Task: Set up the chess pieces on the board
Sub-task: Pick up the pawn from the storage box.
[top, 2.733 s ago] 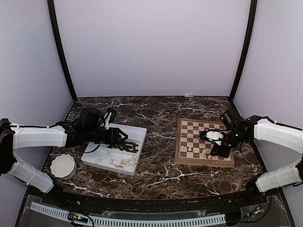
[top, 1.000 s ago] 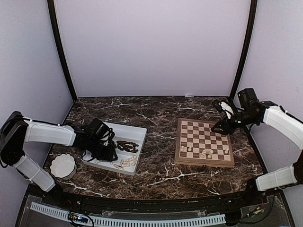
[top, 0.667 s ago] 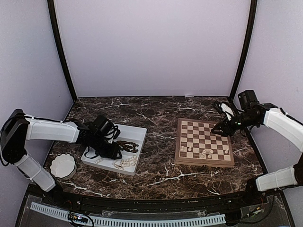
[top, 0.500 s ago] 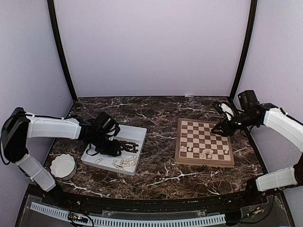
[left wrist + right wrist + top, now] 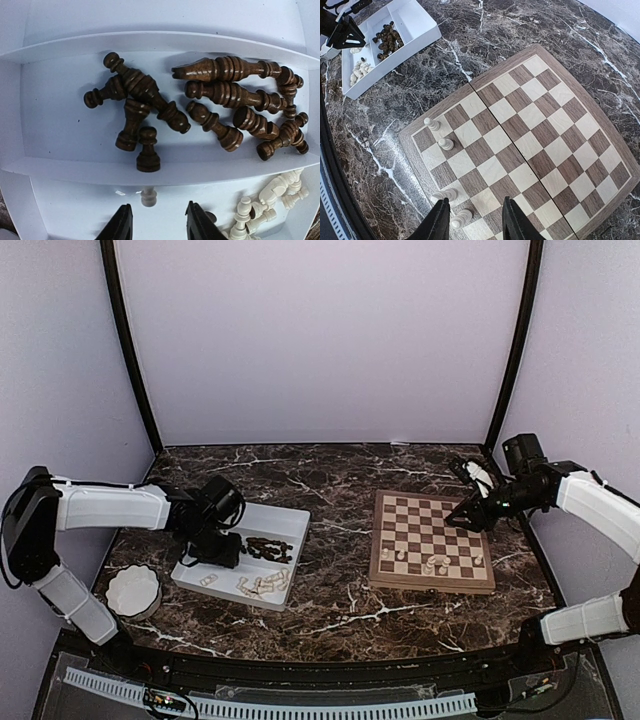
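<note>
Operator: Since the first picture my right arm (image 5: 590, 495) has come up off the near rows of the chessboard (image 5: 432, 582) and now hangs over its far right corner. My left arm (image 5: 110, 508) has drawn back from the middle of the white tray (image 5: 288, 517) to its left part, wrist tipped down.

Desk: What are the right jaws doing?

Operator: The right jaws are moderately apart and hold nothing. Below them my wrist camera shows four pale chessmen (image 5: 445, 144) on squares along one edge of the board, the near edge in the top view. One looks tipped on its side, though I can't be sure.

Desk: And the left?

Operator: The left jaws are also parted and empty, above the tray's pale compartment. A pale pawn (image 5: 147, 196) sits just ahead of the gap between the fingertips (image 5: 121, 226), untouched. More pale pieces (image 5: 272, 197) are heaped at the right of that compartment. The dark chessmen (image 5: 225, 92) lie jumbled in the next compartment, past the divider.

Desk: Anything else on the counter (image 5: 335, 480)?

Operator: A white scalloped bowl (image 5: 133, 590), just left of the tray.
</note>
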{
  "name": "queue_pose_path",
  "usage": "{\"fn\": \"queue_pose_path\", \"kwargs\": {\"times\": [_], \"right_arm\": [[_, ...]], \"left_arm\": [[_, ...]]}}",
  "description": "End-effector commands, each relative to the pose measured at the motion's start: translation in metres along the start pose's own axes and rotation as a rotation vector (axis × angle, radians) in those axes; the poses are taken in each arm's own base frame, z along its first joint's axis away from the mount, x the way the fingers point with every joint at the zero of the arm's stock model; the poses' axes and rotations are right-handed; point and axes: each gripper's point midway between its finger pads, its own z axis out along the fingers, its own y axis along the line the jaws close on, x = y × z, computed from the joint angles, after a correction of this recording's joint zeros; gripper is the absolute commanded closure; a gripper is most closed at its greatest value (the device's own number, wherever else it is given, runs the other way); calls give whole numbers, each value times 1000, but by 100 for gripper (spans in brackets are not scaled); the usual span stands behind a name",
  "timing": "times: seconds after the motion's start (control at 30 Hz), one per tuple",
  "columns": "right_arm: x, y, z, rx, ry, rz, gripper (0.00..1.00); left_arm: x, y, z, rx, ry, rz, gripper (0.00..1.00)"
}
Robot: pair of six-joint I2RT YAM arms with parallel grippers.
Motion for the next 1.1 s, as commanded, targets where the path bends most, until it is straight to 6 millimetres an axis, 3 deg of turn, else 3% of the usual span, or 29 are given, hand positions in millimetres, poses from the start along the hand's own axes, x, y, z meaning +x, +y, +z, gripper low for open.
{"fn": "queue_pose_path", "kwargs": {"times": [0.0, 0.2, 0.3, 0.5, 0.8, 1.07], "right_arm": [[-7, 0, -3, 4, -35, -20, 62], [-4, 0, -3, 13, -31, -23, 63], [-3, 0, -3, 15, -29, -25, 62], [-2, 0, -1, 7, -27, -24, 62], [-2, 0, 0, -1, -22, -20, 62], [0, -1, 1, 6, -24, -22, 62]], "left_arm": [[-6, 6, 3, -38, 0, 1, 61], [-5, 4, 8, -34, 20, 14, 61], [-8, -15, -4, 82, -18, 38, 62], [19, -38, -12, 227, 10, 91, 62], [27, -37, 10, 105, 110, 154, 66], [26, -35, 16, 56, 137, 168, 74]]}}
